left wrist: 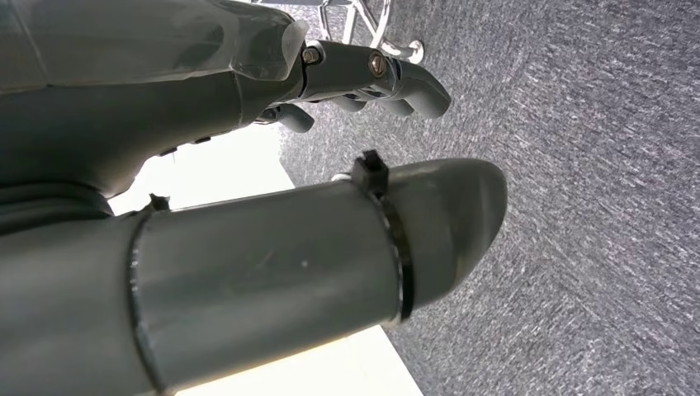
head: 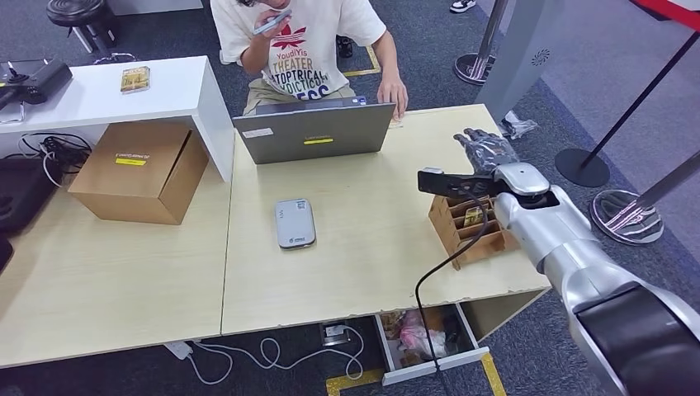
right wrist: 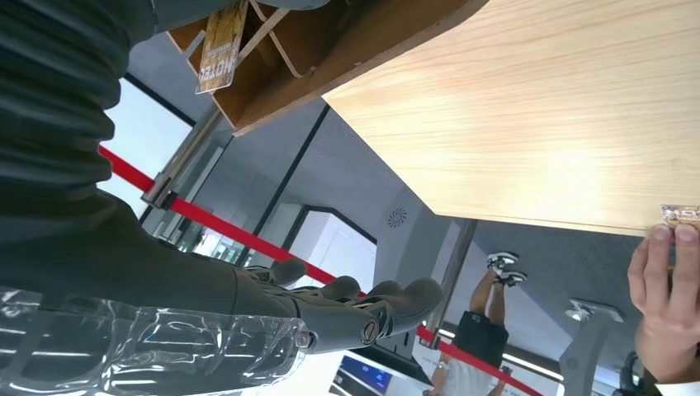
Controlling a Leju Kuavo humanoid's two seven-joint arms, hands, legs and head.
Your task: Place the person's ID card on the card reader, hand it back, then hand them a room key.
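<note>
R hand above wooden rack

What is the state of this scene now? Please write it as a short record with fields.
right hand: raised over the table's far right corner, fingers spread, holding nothing
left hand: hanging over grey carpet, nothing in it
card reader: flat on the table, nothing on it
card rack: wooden, at the table's right edge, under the right forearm
person's hand: resting on a card at the table's far edge
laptop: open, facing the person
</note>
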